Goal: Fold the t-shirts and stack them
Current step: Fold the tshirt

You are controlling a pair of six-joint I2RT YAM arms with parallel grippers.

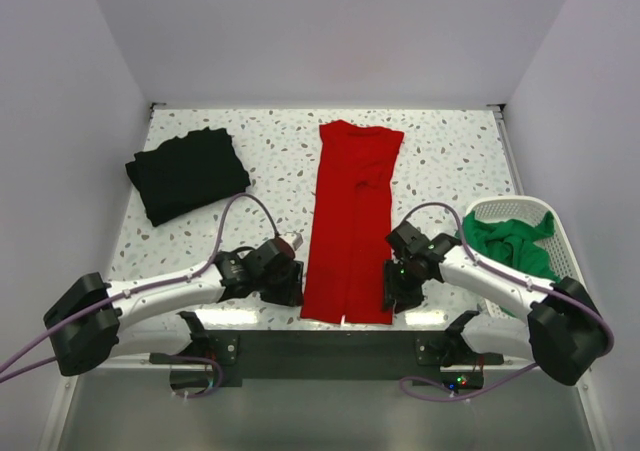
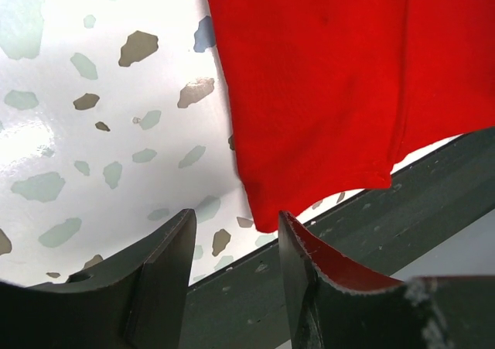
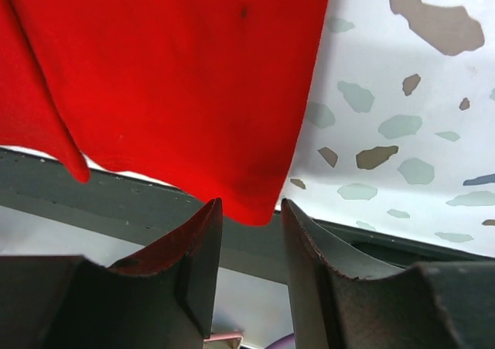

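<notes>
A bright red t-shirt [image 1: 355, 216] lies as a long narrow strip down the middle of the table, its near end at the front edge. A folded black t-shirt [image 1: 187, 174] lies at the back left. A green t-shirt [image 1: 512, 243] sits in the white basket [image 1: 556, 233] on the right. My left gripper [image 1: 292, 289] is open, just left of the red shirt's near left corner [image 2: 267, 217]. My right gripper [image 1: 394, 296] is open at the near right corner [image 3: 251, 210]. Neither holds cloth.
The speckled white table [image 1: 270, 161] ends at a dark front rail [image 1: 330, 351], which shows just under both grippers in the wrist views. White walls close in the table at back and sides.
</notes>
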